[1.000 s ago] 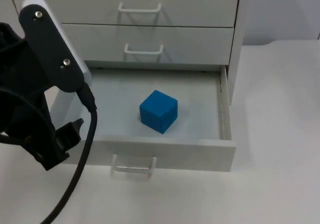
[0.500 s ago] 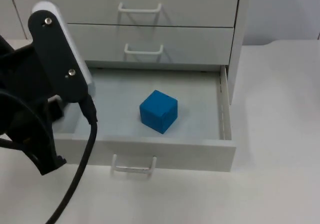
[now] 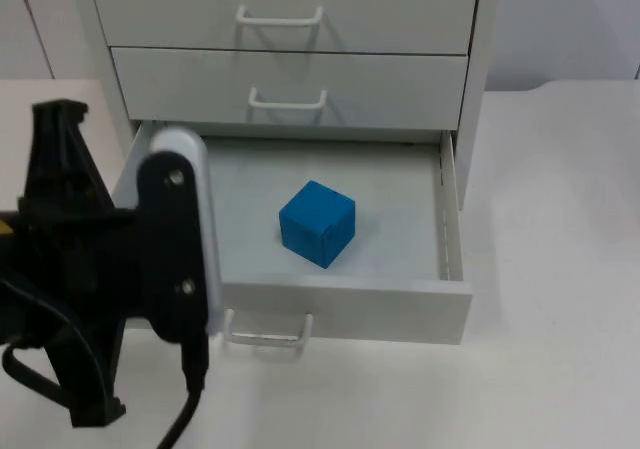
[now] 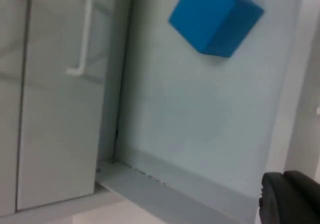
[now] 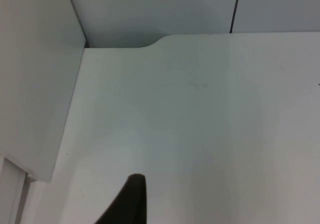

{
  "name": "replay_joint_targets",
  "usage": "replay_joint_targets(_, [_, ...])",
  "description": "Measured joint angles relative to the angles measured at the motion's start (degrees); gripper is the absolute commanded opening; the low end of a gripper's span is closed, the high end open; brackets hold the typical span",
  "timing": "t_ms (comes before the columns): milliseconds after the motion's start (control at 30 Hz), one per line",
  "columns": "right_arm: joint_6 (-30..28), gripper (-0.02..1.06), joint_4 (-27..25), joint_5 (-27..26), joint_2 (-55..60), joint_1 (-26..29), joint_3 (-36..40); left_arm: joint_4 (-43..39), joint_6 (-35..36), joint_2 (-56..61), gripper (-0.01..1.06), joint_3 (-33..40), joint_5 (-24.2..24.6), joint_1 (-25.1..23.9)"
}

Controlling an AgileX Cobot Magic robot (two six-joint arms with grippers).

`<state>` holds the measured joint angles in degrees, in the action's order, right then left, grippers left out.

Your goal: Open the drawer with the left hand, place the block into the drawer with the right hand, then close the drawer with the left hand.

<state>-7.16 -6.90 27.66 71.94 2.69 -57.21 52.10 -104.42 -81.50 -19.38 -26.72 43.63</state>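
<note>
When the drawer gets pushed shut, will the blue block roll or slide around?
The blue block sits flat on the open drawer floor, so rolling looks unlikely. Its faces look smooth, so a quick shove might slide it slightly. It appears rigid.

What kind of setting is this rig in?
Probably a lab test bench, not a home: a white drawer cabinet stands on a white table top, its bottom drawer open around a single blue block.
</note>
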Motion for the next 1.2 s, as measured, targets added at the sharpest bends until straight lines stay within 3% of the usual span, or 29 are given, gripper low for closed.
replay_joint_targets(67, [0.0,1.05,0.0,0.0,0.0,0.0,0.0,-1.3,0.4,-1.1,0.0,0.0,-0.5,0.0])
replay_joint_targets(200, [0.0,1.05,0.0,0.0,0.0,0.0,0.0,-7.1,5.2,-5.5,0.0,0.1,-6.1,0.1])
replay_joint_targets(233, [0.0,1.05,0.0,0.0,0.0,0.0,0.0,-8.9,8.5,-7.7,0.0,0.1,-10.9,0.1])
replay_joint_targets(300, [0.0,1.05,0.0,0.0,0.0,0.0,0.0,-10.1,12.4,-10.8,0.0,0.1,-15.1,0.1])
replay_joint_targets(400, [0.0,1.05,0.0,0.0,0.0,0.0,0.0,-11.3,13.7,-13.2,0.0,0.1,-16.1,0.1])
replay_joint_targets(567, [0.0,1.05,0.0,0.0,0.0,0.0,0.0,-11.8,13.9,-16.0,0.0,0.1,-11.1,0.9])
replay_joint_targets(800, [0.0,1.05,0.0,0.0,0.0,0.0,0.0,-12.5,13.7,-16.5,0.0,0.1,-8.5,1.6])
replay_joint_targets(933, [0.0,1.05,0.0,0.0,0.0,0.0,0.0,-15.5,14.6,-16.7,0.0,0.1,-2.4,1.6])
replay_joint_targets(1200, [0.0,1.05,0.0,0.0,0.0,0.0,0.0,-21.9,18.5,-17.6,0.0,-3.0,1.1,1.9])
